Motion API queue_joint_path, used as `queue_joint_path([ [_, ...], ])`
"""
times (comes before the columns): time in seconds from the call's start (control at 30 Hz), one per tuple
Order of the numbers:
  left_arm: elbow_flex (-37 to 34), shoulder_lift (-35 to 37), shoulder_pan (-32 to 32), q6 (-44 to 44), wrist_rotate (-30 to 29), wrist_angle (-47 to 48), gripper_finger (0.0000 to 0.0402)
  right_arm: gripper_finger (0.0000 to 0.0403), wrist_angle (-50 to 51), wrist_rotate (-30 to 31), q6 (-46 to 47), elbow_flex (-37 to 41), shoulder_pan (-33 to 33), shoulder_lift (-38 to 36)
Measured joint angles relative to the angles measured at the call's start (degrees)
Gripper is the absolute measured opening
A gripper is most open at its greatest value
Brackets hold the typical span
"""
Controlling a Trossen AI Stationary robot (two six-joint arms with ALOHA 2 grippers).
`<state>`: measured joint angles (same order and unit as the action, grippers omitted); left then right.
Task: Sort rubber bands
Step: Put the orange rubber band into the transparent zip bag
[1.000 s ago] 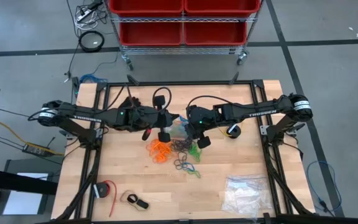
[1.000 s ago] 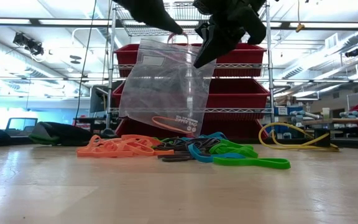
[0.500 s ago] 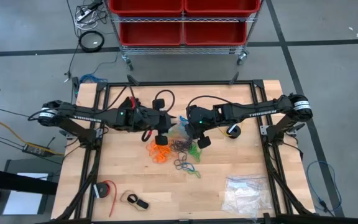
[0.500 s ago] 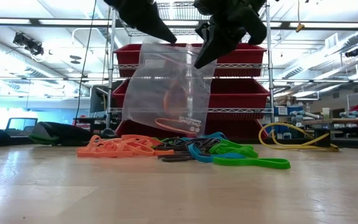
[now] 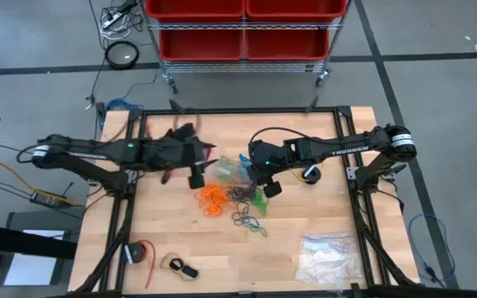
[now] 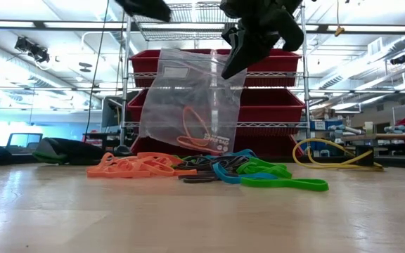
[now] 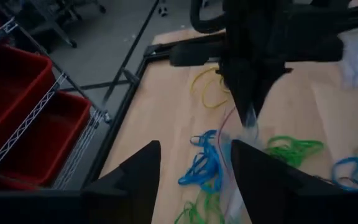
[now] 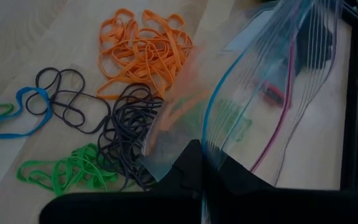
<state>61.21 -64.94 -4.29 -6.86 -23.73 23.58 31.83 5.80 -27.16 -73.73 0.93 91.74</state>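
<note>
Clear zip bag [image 6: 192,98] hanging at centre frame above the pile, one orange band [image 6: 194,125] inside. Right gripper [image 6: 232,62] pinched shut on bag's top edge. Left gripper [image 7: 194,163], fingers spread, empty, off to upper left of bag. Loose rubber bands [image 5: 234,199] heaped mid-table under the bag: orange, black, blue, green. Bare wood in lower frame; clear, empty bags at lower right.

Wooden table [image 5: 172,236] with scattered items

Rubber bands [image 5: 237,199] lie mid-table; clear, empty bags lie near one corner.
</note>
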Motion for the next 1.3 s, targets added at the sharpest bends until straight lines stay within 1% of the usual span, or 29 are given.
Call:
queue_joint_path([
  [0.07, -2.8, 2.8, 0.0, 2.6, 1.6, 0.6, 0.0204, 0.0000, 0.0, 0.0, 0.0, 0.0, 0.0, 0.0],
  [0.17, -9.5, 5.5, 0.0, 7.7, 5.8, -0.4, 0.0204, 0.0000, 0.0, 0.0, 0.0, 0.0, 0.0, 0.0],
  [0.23, -15.2, 5.7, -0.4, 11.8, 8.6, -4.5, 0.0204, 0.0000, 0.0, 0.0, 0.0, 0.0, 0.0, 0.0],
  [0.3, -21.7, 5.3, -1.6, 15.6, 10.1, -9.2, 0.0204, 0.0000, -0.1, 0.0, 0.0, 0.0, 0.0, 0.0],
  [0.4, -30.2, 2.8, -3.5, 19.3, 10.6, -20.0, 0.0200, 0.0000, 0.0, 0.0, 0.0, 0.0, 0.0, 0.0],
  [0.5, -36.0, 0.9, -4.2, 22.1, 10.0, -25.9, 0.0193, 0.0000, 0.0, 0.0, 0.0, 0.0, 0.0, 0.0],
  [0.57, -38.4, -0.2, -4.2, 24.1, 9.2, -27.1, 0.0187, 0.0000, 0.0, 0.0, 0.0, 0.0, 0.0, 0.0],
  [0.63, -40.2, -1.4, -4.2, 25.6, 8.4, -27.1, 0.0181, 0.0000, 0.0, 0.0, 0.0, 0.0, 0.0, 0.0],
  [0.77, -42.7, -4.1, -4.7, 28.0, 8.6, -28.2, 0.0173, 0.0000, -0.2, 0.0, 0.0, 0.0, 0.0, 0.0],
  [0.97, -43.3, -8.4, -6.2, 28.2, 7.9, -28.5, 0.0163, 0.0000, -0.5, 0.0, 0.2, 0.0, 0.0, 0.0],
  [1.07, -43.2, -10.6, -6.8, 27.9, 6.3, -29.8, 0.0148, 0.0000, -0.4, 0.0, 0.2, 0.0, 0.0, 0.0],
  [1.13, -43.1, -11.6, -7.3, 27.8, 5.2, -30.7, 0.0122, 0.0000, -0.5, 0.0, 0.2, 0.0, 0.0, 0.0],
  [1.27, -43.1, -11.8, -7.9, 25.7, 5.7, -32.6, 0.0024, 0.0000, -0.5, 0.0, 0.2, 0.0, 0.0, 0.0],
  [1.3, -42.8, -11.6, -7.8, 25.2, 6.0, -32.0, 0.0014, 0.0000, -0.5, 0.0, 0.3, 0.0, 0.0, 0.0],
])
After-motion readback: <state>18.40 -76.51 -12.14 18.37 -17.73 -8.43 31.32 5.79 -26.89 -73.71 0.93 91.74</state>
